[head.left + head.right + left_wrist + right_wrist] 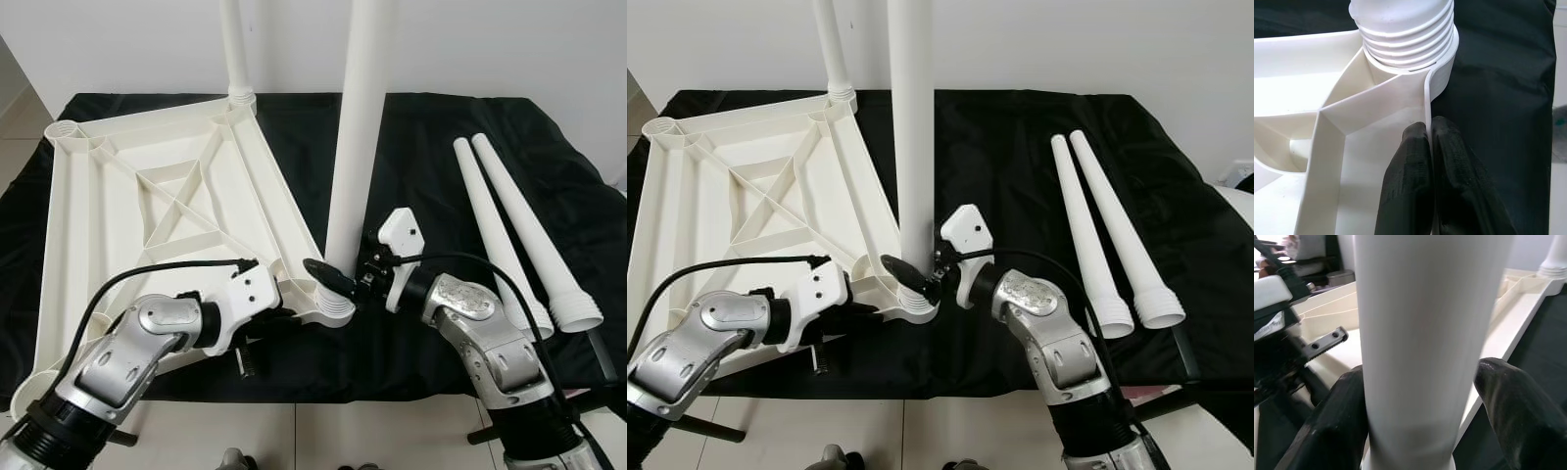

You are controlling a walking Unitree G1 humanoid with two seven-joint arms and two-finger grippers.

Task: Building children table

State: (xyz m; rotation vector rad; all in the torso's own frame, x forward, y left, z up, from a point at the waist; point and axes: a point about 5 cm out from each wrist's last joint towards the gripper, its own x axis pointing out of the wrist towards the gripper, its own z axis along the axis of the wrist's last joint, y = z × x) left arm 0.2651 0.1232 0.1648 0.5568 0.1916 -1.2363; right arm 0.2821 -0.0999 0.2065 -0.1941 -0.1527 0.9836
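1. Left arm: bent at the elbow, forearm reaching forward and inward; a black cable arcs over it.
2. Left gripper (pixel 1427 161): fingers (pixel 1405 176) pressed together, pinching a thin white wall between them.
3. Right arm: bent at the elbow, forearm angled inward toward the left arm.
4. Right gripper (pixel 1425 396): fingers (pixel 1513 406) spread, one on each side of an upright white tube.

Setting. A black cloth (pixel 441 137) covers the work surface, creased toward the far right. Behind it stands a plain white wall (pixel 509 44). Pale floor tiles (pixel 294 436) show along the near edge, evenly lit.
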